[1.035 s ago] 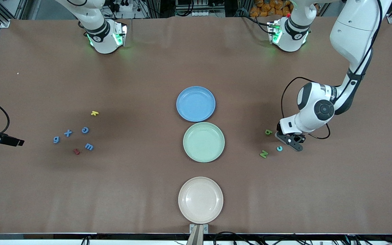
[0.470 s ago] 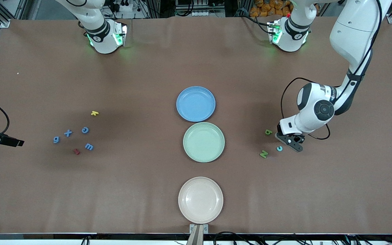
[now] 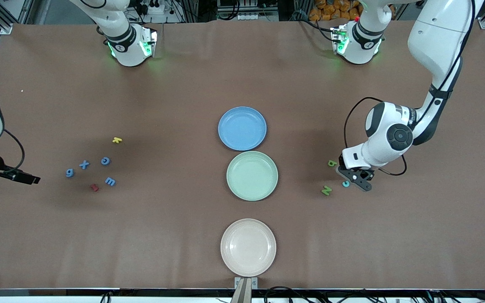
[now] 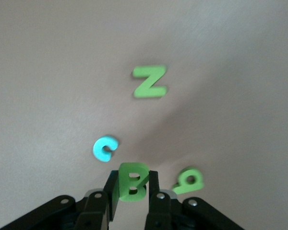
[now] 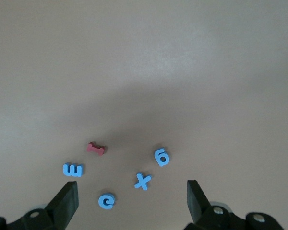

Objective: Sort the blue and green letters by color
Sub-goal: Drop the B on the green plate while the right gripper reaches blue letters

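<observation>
Now the left gripper (image 4: 133, 189) has pinched shut on a green letter B (image 4: 132, 181), clamped upright between its fingers and just off the table, so the first green piece looks secured and ready to carry to the green plate (image 3: 252, 175). Nearest the front camera at that end lies the green N (image 3: 326, 190), then the teal c (image 3: 345, 183) just beside the gripper, then the green letter (image 3: 332, 163) farther off. At the right arm's end, the right gripper (image 5: 133, 203) has edged in with jaws spread wide and empty, over the table near the blue letters (image 3: 84, 164), the dark red letter (image 3: 94, 187) and the yellow letter (image 3: 117, 140). The blue plate (image 3: 242, 128) lies farthest.
</observation>
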Available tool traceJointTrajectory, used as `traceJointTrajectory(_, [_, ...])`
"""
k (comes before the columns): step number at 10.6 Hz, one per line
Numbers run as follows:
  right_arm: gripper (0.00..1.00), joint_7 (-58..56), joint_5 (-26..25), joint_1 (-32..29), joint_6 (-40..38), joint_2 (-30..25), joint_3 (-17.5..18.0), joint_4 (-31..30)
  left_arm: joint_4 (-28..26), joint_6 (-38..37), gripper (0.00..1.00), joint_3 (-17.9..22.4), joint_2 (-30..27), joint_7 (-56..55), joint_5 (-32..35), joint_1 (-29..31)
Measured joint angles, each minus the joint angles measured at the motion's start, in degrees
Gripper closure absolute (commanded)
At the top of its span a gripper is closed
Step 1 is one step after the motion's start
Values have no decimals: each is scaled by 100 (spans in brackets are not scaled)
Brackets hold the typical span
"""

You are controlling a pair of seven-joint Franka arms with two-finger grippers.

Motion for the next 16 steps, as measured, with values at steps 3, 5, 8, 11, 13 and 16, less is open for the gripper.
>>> traceJointTrajectory(3, [0,232,0,6,560,-152,7,-713,610,-722,100,-515,-86,-687,-11,-45])
traceJointTrajectory(5, [0,604,1,14,1135,-308,19,-1300,776,-753,100,-712,-30,-1233,-17,-229])
traceJointTrajectory(8, [0,1026,1,112,2182,-490,42,-2316,1252,-753,100,-750,227,-2246,-27,-870])
traceJointTrajectory(11, [0,1245,1,112,2474,-611,37,-2871,1797,-753,100,-748,737,-3352,-28,-1572])
traceJointTrajectory(13, [0,1426,1,126,2860,-622,43,-3171,2173,-737,100,-730,1159,-3946,-28,-1930])
traceJointTrajectory(16, [0,1498,1,172,3424,-610,46,-3556,2486,-518,0,-541,1519,-4353,-28,-2309])
